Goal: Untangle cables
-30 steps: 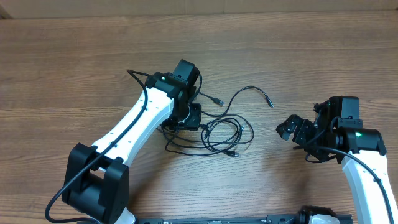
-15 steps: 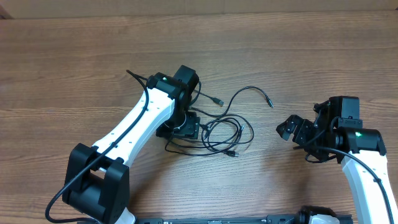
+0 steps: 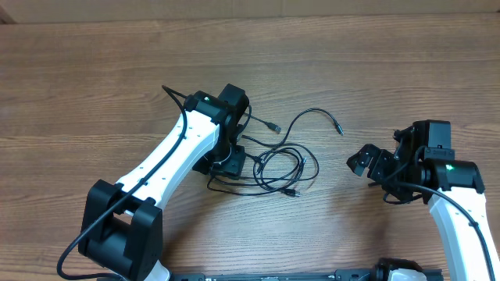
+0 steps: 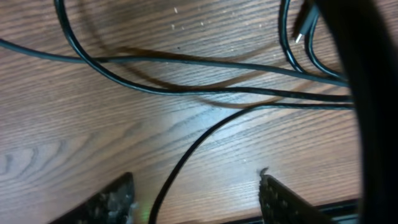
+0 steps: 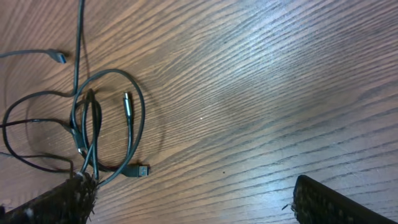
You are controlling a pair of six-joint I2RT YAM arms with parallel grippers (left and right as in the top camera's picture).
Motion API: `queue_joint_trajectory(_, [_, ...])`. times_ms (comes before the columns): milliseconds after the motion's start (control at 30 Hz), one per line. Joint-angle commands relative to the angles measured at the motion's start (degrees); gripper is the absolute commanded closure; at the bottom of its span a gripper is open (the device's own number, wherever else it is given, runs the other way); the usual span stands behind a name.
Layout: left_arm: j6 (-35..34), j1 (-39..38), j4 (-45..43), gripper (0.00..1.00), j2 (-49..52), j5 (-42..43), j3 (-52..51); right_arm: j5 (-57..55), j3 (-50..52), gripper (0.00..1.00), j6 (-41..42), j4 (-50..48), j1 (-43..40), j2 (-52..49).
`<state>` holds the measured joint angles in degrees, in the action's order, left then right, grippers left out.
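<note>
Largely hidden under the left wrist (image 3: 225,139) from overhead: the 9 o'clock side of the cables (image 3: 285,160), and the left fingers (image 4: 111,202). Cut off at 6 o'clock in the wrist views: both left fingers and both right fingers (image 5: 339,199), only tips showing. Blurred at 3 o'clock in the left wrist view: a dark band (image 4: 364,93), impossible to identify. Too small overhead to tell apart by type: the plugs (image 3: 339,129).

Two arms (image 3: 168,160) (image 3: 451,212), several cables (image 3: 312,110)
</note>
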<state>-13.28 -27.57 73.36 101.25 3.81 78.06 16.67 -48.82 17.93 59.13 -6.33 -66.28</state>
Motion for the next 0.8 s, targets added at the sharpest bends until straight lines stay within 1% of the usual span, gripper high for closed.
queue_joint_trajectory(0, [2.6,-0.2,0.5,0.61,-0.4,-3.0,-0.3,-0.1,-1.8,0.00,-0.5,-0.2,-0.2,-1.2])
queue_joint_trajectory(33, [2.6,-0.2,0.6,0.70,-0.4,-3.0,-0.3,-0.1,-1.8,0.00,-0.5,-0.2,-0.2,-1.5])
queue_joint_trajectory(133, [2.6,-0.2,1.2,0.85,-0.4,-3.0,-0.3,-0.1,-1.8,0.00,-0.5,0.0,-0.2,-2.1])
queue_joint_trajectory(200, [2.6,-0.2,1.6,0.94,-0.4,-3.0,-0.3,-0.1,-1.8,0.00,-0.5,0.1,-0.2,-2.2])
queue_joint_trajectory(233, [2.6,-0.2,1.7,0.96,-0.4,-3.0,-0.3,-0.1,-1.8,0.00,-0.5,0.1,-0.2,-2.2])
queue_joint_trajectory(467, [2.6,-0.2,0.7,0.96,-0.4,-2.9,-0.3,-0.1,-1.8,0.00,-0.5,0.4,-0.2,-2.2])
queue_joint_trajectory(600, [5.5,-0.2,-0.1,0.96,-0.8,-1.2,0.2,0.0,-1.8,0.00,-0.5,0.3,-0.2,-2.2])
queue_joint_trajectory(767, [6.0,-0.2,-0.1,0.96,-1.7,1.0,4.9,0.0,-1.8,0.00,-0.5,0.7,-0.2,-2.2])
